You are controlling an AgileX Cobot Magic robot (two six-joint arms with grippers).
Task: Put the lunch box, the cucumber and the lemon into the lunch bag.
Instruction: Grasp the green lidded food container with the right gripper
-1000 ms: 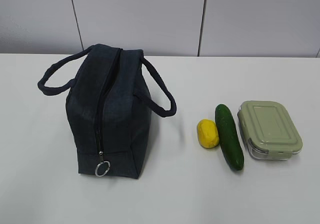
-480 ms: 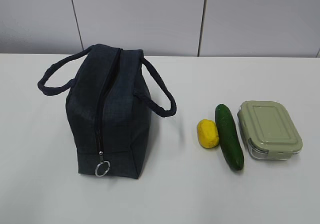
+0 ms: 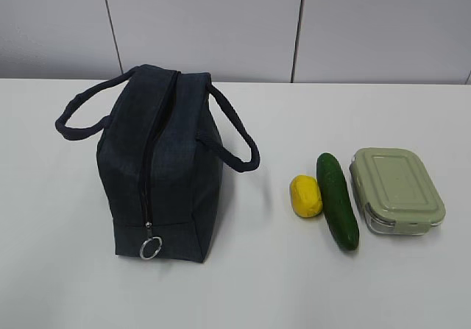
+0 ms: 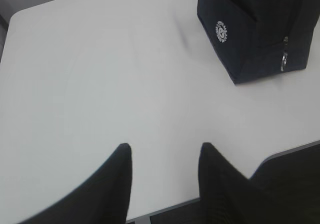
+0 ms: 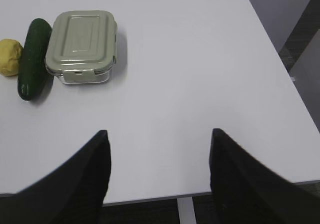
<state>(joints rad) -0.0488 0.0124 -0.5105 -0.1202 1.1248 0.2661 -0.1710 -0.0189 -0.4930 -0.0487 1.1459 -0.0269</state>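
Standing on a white table [image 3: 66, 285]: one closed lunch bag [image 3: 158, 174] left of centre, three loose items grouped at right, both claws parted and holding nothing.

Table: bare surface lies all round the bag and in front of the items; its near edge shows in both wrist views and its right edge in the right wrist view.
Lunch bag: dark navy, boxy, upright; top zip run shut to a silver ring pull [image 3: 151, 249] hanging at the near end, both loop handles drooping outward.
Lunch box [image 3: 397, 189]: sage-green lid, clear base, farthest right, lid on.
Cucumber [image 3: 338, 200]: dark green, lying just beside the box.
Lemon [image 3: 306, 196]: yellow, touching the cucumber's left side.
Left claw [image 4: 164, 156] and right claw [image 5: 157, 141]: over bare table near its front edge, well apart from everything.
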